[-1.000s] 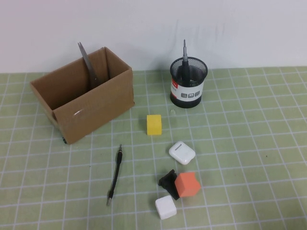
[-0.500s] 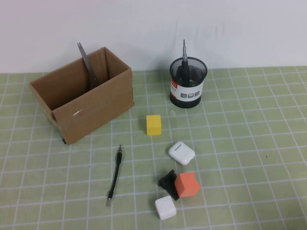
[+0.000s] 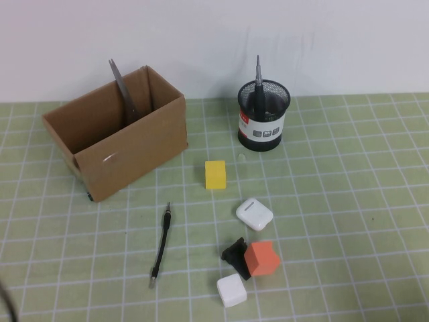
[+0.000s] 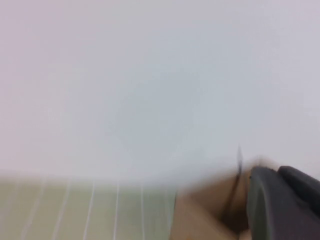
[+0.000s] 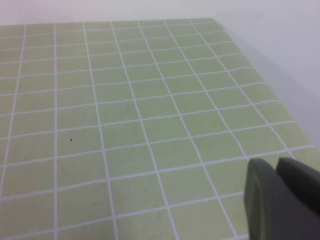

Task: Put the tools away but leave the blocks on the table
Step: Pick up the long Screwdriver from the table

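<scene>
The steel blade of the scissors [image 3: 121, 89] sticks up out of an open cardboard box [image 3: 127, 151] at the back left; their handles are hidden inside. A black-handled driver [image 3: 257, 84] stands in a black mesh cup [image 3: 263, 121]. A thin black rod [image 3: 161, 245] lies on the green gridded table [image 3: 348, 201]. The yellow block [image 3: 215, 174], orange block [image 3: 262, 259], white block [image 3: 231, 290] and black chunk [image 3: 234, 253] sit on the table. My left gripper [image 4: 274, 172] is shut and empty, facing the box [image 4: 205, 215]. My right gripper [image 5: 272, 165] is shut and empty over bare table [image 5: 140, 110].
A rounded white case [image 3: 254, 214] lies between the yellow block and the orange one. The white wall runs along the table's far edge. A thin dark edge [image 3: 7, 302] shows in the bottom left corner of the high view.
A thin dark edge has come into the bottom left corner of the high view. The tools, the blocks and the box have not moved.
</scene>
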Robot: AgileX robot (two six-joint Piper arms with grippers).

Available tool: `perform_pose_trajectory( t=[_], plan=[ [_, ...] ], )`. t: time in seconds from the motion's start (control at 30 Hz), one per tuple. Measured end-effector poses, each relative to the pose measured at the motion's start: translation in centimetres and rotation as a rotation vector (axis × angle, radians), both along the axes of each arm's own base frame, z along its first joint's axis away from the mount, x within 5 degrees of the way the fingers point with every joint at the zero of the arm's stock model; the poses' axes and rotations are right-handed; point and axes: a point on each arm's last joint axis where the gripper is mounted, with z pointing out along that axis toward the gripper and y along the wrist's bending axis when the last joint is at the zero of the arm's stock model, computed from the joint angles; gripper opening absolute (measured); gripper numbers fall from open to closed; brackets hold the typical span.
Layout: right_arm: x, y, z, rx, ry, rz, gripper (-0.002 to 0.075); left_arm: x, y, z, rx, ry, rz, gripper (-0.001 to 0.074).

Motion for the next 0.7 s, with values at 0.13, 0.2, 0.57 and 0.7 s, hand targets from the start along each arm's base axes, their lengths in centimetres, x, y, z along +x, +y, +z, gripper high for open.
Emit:
perform_pose_trajectory(
  t=[0.13,0.2,0.57,0.7],
  plan=[
    [0.0,0.0,0.0,0.0,0.0,0.0,-0.0008,2.6,-0.2,0.0,-0.02,0.236,-0.01,-0.0004],
    [0.0,0.0,0.0,0.0,0.0,0.0,-0.0008,3.6,-0.5,-0.5,-0.08,0.311,-0.027,-0.0004],
    [0.0,0.0,0.0,0.0,0.0,0.0,-0.0007,10.3,-3.6,-1.6,0.024,0.901,-0.37,-0.0004],
    [0.0,0.0,0.0,0.0,0.0,0.0,-0.0008,13.6,-5.7,-2.2,0.051,0.995,-0.458,-0.0004]
  ],
)
